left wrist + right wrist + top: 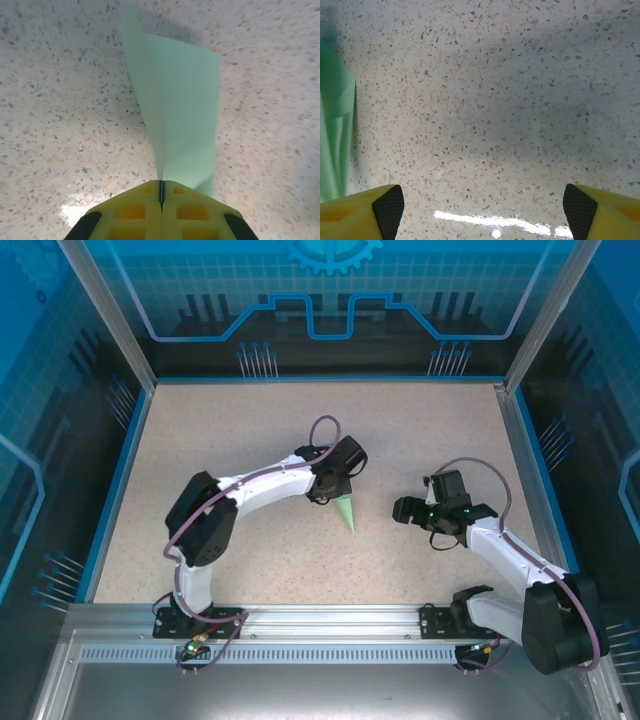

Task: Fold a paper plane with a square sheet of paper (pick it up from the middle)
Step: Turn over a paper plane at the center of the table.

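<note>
Right, left gripper [161, 201] is fully closed, yellow fingers [135, 212] pressed together with a thin green edge pinched in the seam between them

That green piece is the paper plane [176, 115]: pale mint, already creased, one flap standing up from the pinch and a wider panel fanning away from the jaws

From above, the plane [347, 512] reads as a slim dart near the middle of the table [220, 440], point aimed at the near edge, left gripper [335, 488] at its far end

Can't tell whether it rests on the surface or hangs just off it

Right gripper [482, 202] is spread wide, nothing between its fingers, just speckled tabletop; the plane [334, 135] shows at the left edge of its camera

Overhead, the right gripper [405, 508] sits near the plane on its right, not touching

Risks as I see them:
- grip is on a sliver of thin paper, so a fast lift or swing could let it slide out
- any drag across the table could pull the folds open or tear at the pinch
- unheld flaps may spring apart, losing the dart shape
- if the right arm comes in to help, its open fingers could knock or crumple the free end

Writing: none readable. Back panel [330, 300] has blue circuit lines and a gear graphic, no text, and no brand or label shows on arms or paper
</note>
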Controlling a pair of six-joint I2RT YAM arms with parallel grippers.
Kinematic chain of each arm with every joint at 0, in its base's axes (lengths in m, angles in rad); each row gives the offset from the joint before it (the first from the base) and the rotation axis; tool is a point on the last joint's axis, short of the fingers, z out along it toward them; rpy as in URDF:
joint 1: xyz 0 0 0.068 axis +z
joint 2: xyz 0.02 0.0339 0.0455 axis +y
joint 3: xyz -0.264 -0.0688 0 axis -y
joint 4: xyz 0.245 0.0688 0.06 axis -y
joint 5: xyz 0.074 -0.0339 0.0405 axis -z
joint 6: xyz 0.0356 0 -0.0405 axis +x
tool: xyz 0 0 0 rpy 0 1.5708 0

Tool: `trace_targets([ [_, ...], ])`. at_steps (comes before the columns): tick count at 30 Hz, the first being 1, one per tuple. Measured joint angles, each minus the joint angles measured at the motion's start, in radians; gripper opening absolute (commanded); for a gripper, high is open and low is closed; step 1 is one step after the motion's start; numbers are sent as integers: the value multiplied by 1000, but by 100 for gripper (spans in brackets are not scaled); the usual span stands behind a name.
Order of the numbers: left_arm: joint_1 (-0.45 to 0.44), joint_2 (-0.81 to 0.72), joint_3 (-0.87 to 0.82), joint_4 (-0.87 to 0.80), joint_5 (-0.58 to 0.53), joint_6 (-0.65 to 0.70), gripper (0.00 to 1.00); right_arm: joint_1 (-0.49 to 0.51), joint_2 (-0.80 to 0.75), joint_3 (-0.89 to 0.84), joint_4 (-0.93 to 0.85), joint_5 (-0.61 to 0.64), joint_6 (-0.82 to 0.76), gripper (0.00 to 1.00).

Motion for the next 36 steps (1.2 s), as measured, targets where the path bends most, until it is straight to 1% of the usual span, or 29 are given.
trace_targets([
  [4, 6, -108, -54, 78, 46, 68, 0, 0, 0, 0, 11, -13, 0, 87],
  [6, 15, -157, -100, 147, 99, 99, 0, 0, 0, -3, 27, -31, 0, 87],
  [9, 52, -216, -211, 296, 220, 128, 0, -1, 0, -11, 52, -61, 0, 87],
  [14, 135, -222, -376, 533, 407, 128, 0, -1, -16, -19, 79, -97, 1, 87],
  [19, 166, -179, -449, 710, 512, 104, 0, 4, -43, -20, 102, -136, 12, 82],
  [23, 171, -123, -531, 855, 563, 48, 0, 61, -32, -19, 116, -147, 29, 79],
  [27, 176, -86, -597, 915, 579, 10, 0, 163, 16, -2, 122, -130, 53, 78],
  [29, 179, -80, -617, 934, 580, -6, 0, 219, 53, 13, 134, -115, 72, 75],
  [30, 180, -80, -622, 940, 580, -8, 0, 241, 69, 19, 140, -110, 80, 73],
  [32, 182, -80, -628, 956, 579, -11, 0, 285, 106, 36, 150, -94, 103, 65],
  [36, 187, -80, -638, 974, 580, -19, 0, 334, 170, 69, 166, -66, 138, 55],
])
